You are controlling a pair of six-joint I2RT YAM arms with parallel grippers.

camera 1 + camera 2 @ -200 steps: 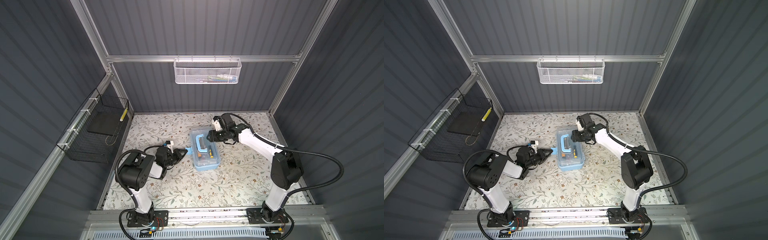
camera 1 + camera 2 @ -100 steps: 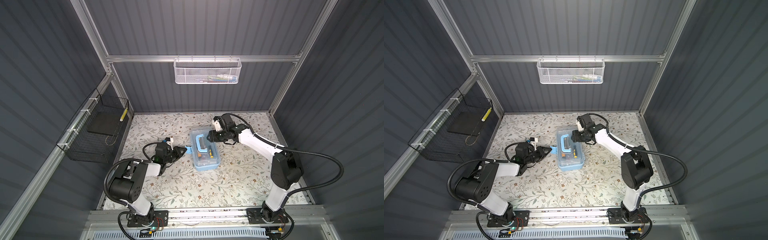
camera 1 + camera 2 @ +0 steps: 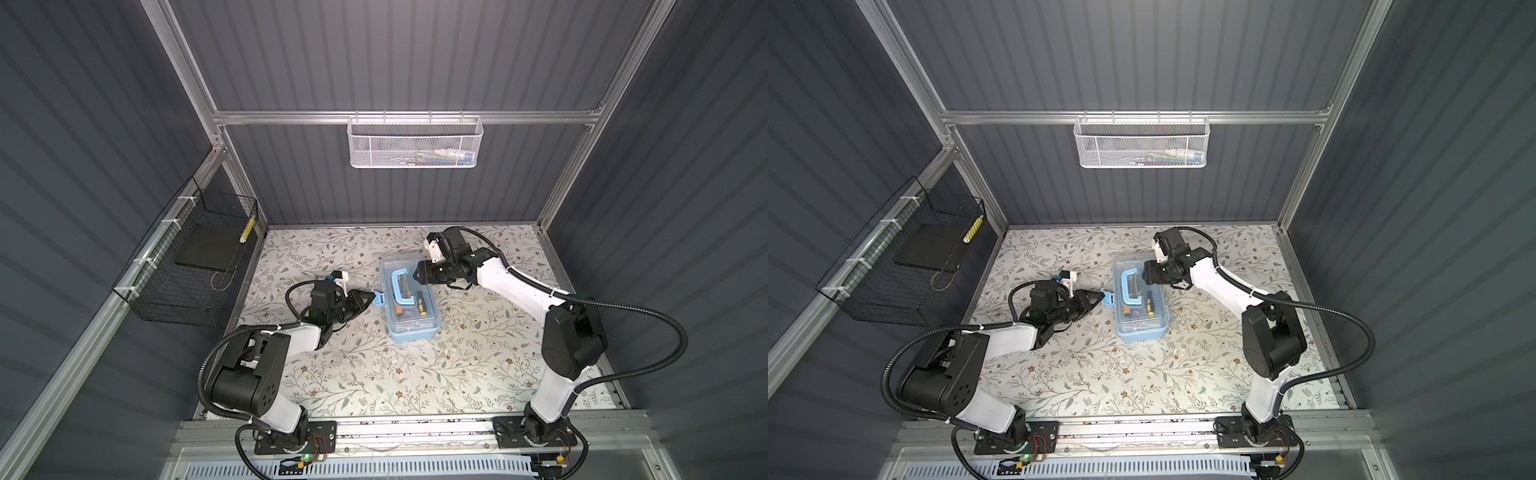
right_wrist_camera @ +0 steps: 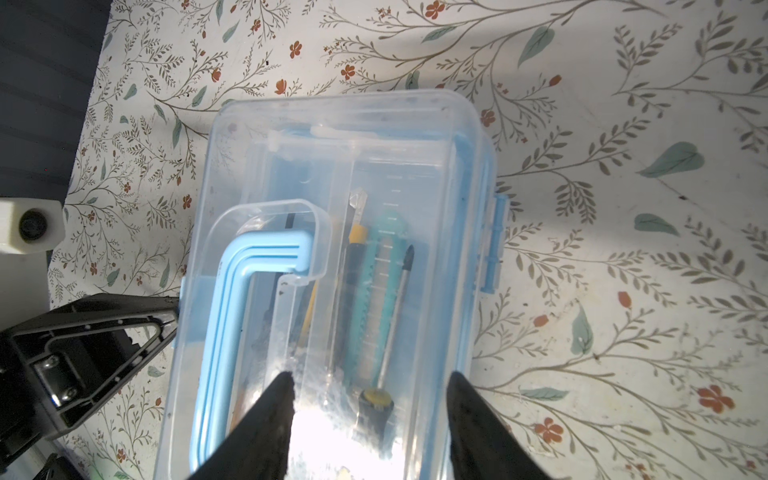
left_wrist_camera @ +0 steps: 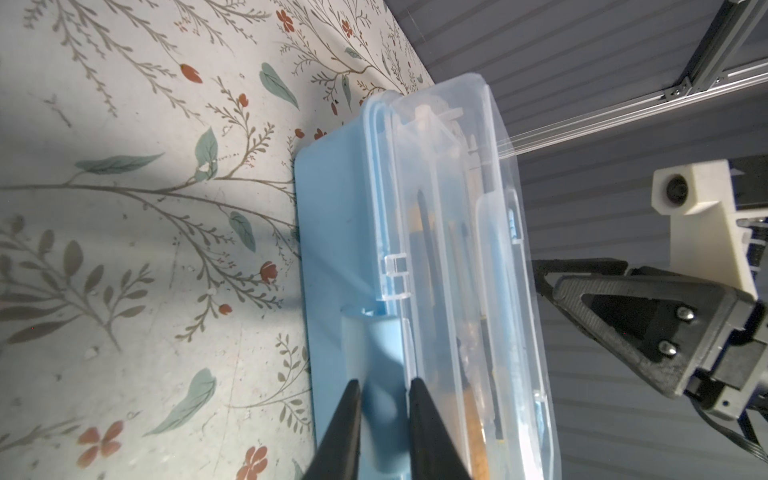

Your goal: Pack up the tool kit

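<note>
Your left gripper (image 5: 382, 386) is part open at the blue latch (image 5: 380, 345), which juts from the side wall of the tool kit box (image 5: 332, 232) just ahead of its fingertips. Swing the latch up onto the clear lid (image 4: 374, 145) until it seats. Your right gripper (image 4: 370, 378) holds nothing, its jaws apart over the lid beside the handle (image 4: 232, 291). Press down there so the box does not slide.

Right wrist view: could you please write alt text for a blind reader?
A clear-lidded blue tool box holds a teal utility knife and a yellow-black screwdriver beside its handle. The open right gripper is over it; the left gripper is at a side latch.
</note>
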